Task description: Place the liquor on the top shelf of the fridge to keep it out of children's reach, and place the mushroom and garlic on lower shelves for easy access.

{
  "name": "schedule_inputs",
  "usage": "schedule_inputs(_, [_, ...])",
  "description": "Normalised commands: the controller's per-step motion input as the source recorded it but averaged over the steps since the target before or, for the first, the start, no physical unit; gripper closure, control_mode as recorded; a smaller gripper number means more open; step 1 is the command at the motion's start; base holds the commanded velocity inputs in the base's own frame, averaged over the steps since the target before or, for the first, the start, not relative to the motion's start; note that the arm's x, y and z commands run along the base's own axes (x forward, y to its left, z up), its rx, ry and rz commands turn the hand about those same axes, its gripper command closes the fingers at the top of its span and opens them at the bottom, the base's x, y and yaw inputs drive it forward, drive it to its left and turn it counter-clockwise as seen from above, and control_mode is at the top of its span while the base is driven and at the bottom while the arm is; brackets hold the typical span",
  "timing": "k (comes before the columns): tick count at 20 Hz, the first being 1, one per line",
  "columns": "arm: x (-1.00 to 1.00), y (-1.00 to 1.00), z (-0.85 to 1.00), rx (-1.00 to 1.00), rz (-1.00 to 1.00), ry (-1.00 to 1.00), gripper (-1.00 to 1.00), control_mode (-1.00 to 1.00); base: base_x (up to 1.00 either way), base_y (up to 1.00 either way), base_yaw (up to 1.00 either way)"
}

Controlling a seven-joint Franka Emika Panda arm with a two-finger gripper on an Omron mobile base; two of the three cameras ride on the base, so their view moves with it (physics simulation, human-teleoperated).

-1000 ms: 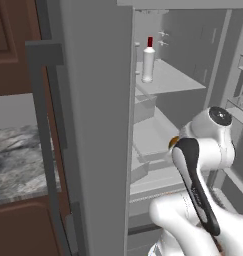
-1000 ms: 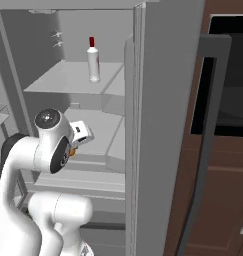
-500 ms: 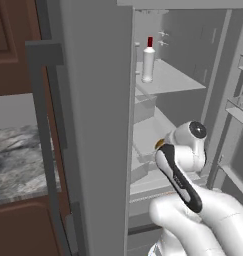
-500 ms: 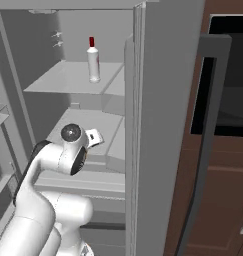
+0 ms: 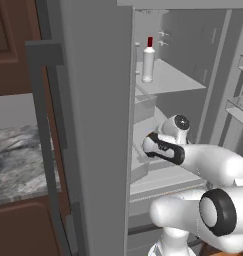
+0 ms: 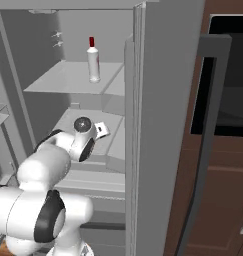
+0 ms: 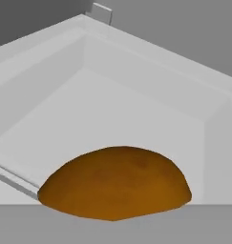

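Inside the fridge (image 5: pixel 93 125), my gripper (image 6: pixel 104 131) was clamped on the mushroom (image 7: pixel 115 183), held over the raised-edge tray (image 7: pixel 151 62) among the lower shelves. Meanwhile the liquor (image 5: pixel 148 61) stood upright on the top shelf (image 6: pixel 58 82), well above my hand.

The gripper (image 6: pixel 104 131) is inside the fridge (image 5: pixel 93 125), over the lower shelves (image 7: pixel 136 109). The mushroom (image 7: pixel 115 183) is right at the gripper. The liquor (image 5: pixel 148 60) stands above the gripper, on the top shelf (image 6: pixel 63 82).
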Motion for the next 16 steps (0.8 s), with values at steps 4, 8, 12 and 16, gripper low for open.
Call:
schedule_inputs(4, [0.72, 0.02, -0.24, 0.00, 0.00, 0.00, -1.00, -1.00, 0.00, 0.00, 0.00])
schedule_inputs(8, [0.26, 0.01, 0.13, 0.00, 0.00, 0.03, -1.00, -1.00, 0.00, 0.00, 0.00])
schedule_inputs(12, [-0.03, 0.00, 0.62, 0.00, 0.00, 0.00, -1.00, -1.00, 0.00, 0.00, 0.00])
schedule_inputs(16, [-0.08, 0.11, 0.64, -0.06, 0.00, 0.00, -1.00, -1.00, 0.00, 0.00, 0.00])
